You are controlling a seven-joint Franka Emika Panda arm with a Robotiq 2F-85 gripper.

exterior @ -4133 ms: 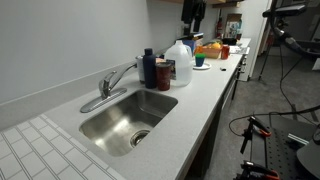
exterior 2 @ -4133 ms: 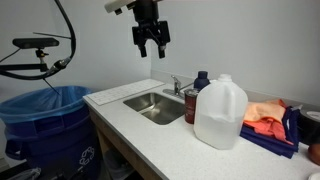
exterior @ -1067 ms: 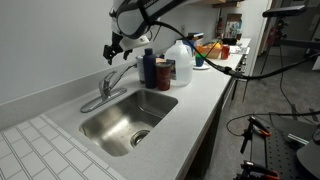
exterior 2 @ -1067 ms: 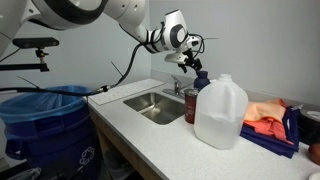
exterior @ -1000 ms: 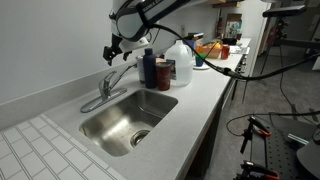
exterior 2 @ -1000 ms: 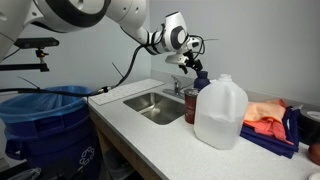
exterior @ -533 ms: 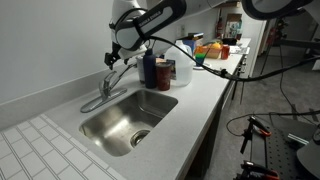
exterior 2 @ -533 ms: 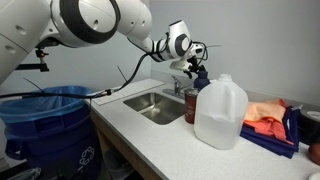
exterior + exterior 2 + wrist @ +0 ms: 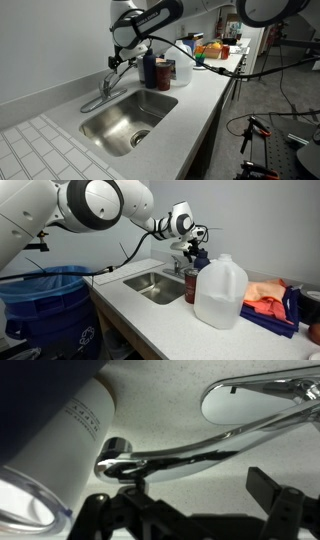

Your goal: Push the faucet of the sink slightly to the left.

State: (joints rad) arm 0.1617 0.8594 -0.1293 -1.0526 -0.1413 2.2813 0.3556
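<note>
The brushed silver faucet point(image 9: 107, 88) stands at the back rim of the stainless steel sink point(image 9: 118, 122), its spout angled aside toward the bottles. It also shows in an exterior view point(image 9: 178, 267), behind the sink point(image 9: 152, 286). My gripper point(image 9: 116, 59) hangs just above the spout, close to its tip, and shows in an exterior view point(image 9: 190, 248) too. In the wrist view the gripper point(image 9: 190, 502) is open and empty. The faucet spout point(image 9: 190, 455) runs across just beyond the two dark fingers. I cannot tell whether a finger touches it.
A dark blue bottle point(image 9: 149, 68) stands right beside the spout, with a red-brown jar point(image 9: 163, 74) and a white jug point(image 9: 220, 292) next to it. The bottle point(image 9: 60, 410) fills the wrist view's upper left. A blue bin point(image 9: 45, 305) stands beside the counter.
The gripper has come down and closer to the faucet spout. The faucet itself has not visibly moved.
</note>
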